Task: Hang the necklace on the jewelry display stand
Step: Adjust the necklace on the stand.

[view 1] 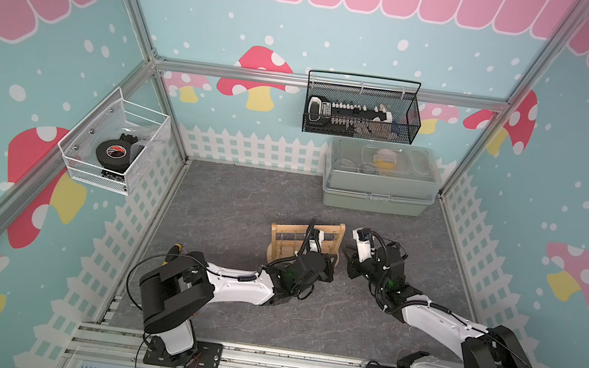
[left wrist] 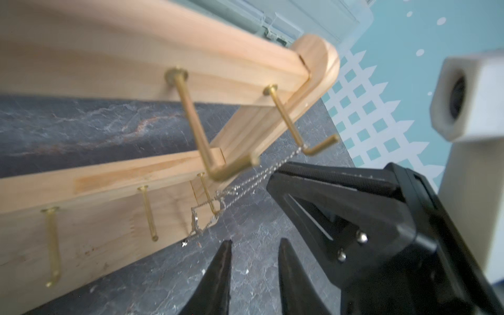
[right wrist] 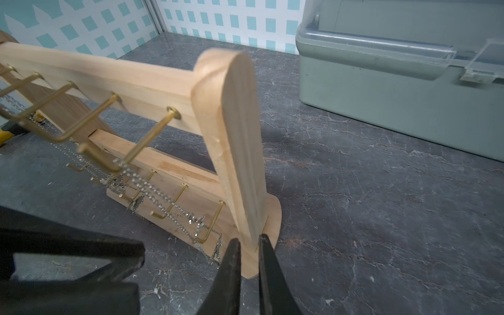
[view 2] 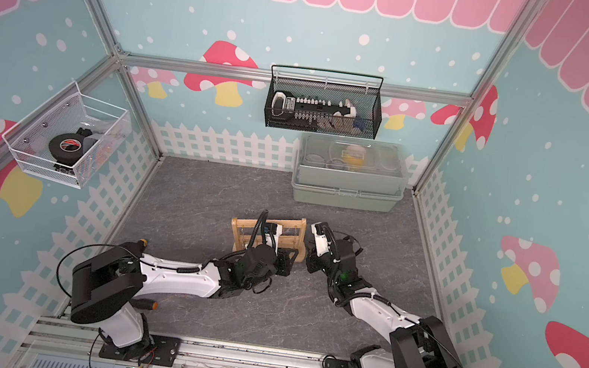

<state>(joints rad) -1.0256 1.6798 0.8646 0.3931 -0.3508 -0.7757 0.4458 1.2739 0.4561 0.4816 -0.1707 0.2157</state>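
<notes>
The jewelry display stand (view 1: 289, 239) (view 2: 245, 231), a light wooden rack with gold hooks, stands mid-table between both arms. In the right wrist view a silver necklace (right wrist: 152, 191) hangs from the crossbar's end hook (right wrist: 141, 147) and trails onto the base; the left wrist view shows the same chain (left wrist: 261, 174). My left gripper (left wrist: 255, 242) (view 1: 330, 267) is open and empty, just in front of the base and apart from the chain. My right gripper (right wrist: 249, 240) (view 1: 347, 258) is at the stand's right end. Its jaws are closed narrowly, in front of and above the foot of the upright (right wrist: 234, 131).
A grey-green lidded box (view 1: 376, 200) sits at the back right. A black mesh basket (view 1: 359, 127) hangs on the back wall. A white wire basket (view 1: 114, 144) with tape hangs on the left wall. More chains hang on farther hooks (right wrist: 68, 147). A screwdriver (view 2: 147, 304) lies by the left arm's base.
</notes>
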